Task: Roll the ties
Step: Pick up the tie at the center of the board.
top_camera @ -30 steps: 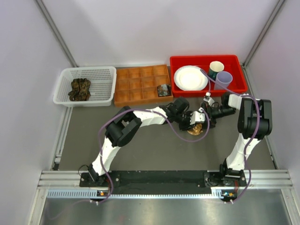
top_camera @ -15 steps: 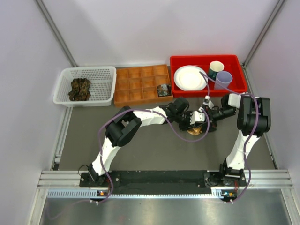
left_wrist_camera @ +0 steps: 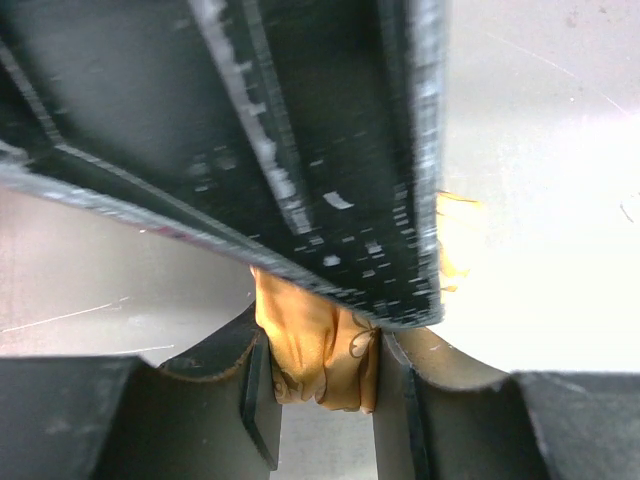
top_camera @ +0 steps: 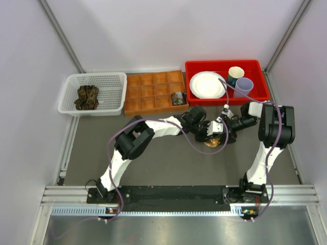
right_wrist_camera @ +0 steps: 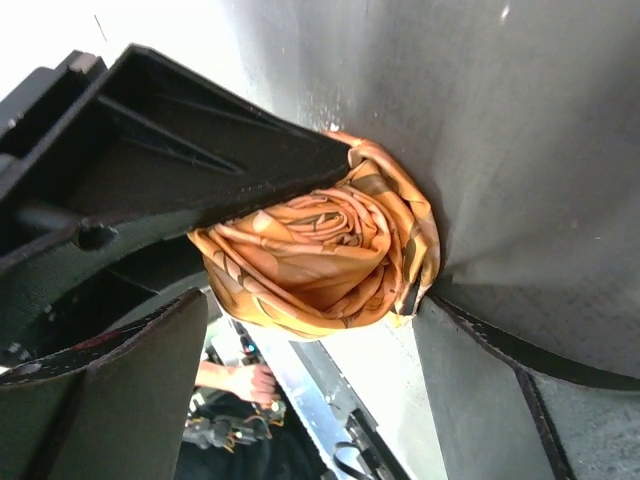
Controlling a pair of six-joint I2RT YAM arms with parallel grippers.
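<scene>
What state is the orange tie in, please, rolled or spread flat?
Rolled: the orange tie shows coiled spiral layers in the right wrist view.

We record the rolled tie as tan-orange with pale, brown-edged swirls. The bundled ties are mottled dark green-brown; their basket is white lattice. The compartment tray is brown, the bin red, the plate white, the desk dark grey.

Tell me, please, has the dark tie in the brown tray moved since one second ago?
No. The dark tie sits in the same near-right corner compartment of the brown tray, beside the red bin, as before.
</scene>
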